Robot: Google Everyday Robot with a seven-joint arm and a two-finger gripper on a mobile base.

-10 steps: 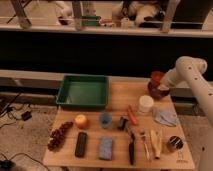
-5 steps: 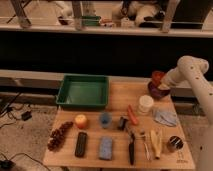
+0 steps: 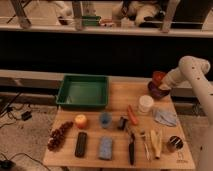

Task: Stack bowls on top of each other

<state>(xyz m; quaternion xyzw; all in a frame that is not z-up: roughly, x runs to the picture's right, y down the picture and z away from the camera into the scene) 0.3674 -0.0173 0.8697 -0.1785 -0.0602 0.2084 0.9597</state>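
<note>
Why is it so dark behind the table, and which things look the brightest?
In the camera view, warm light falls on the wooden table, while the space behind it looks nearly black. The white arm and the white container look brightest. The orange bowl catches some light and the purple bowl looks dark. The gripper is by these bowls at the table's far right corner.

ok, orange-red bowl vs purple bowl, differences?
Colour: the glossy orange-red round bowl is bright, the dark purple round bowl dull. Position: the orange-red one shows above the purple one in view. The end effector is at both, wooden table far right corner. Both small, round, the orange-red one looking smaller.
</note>
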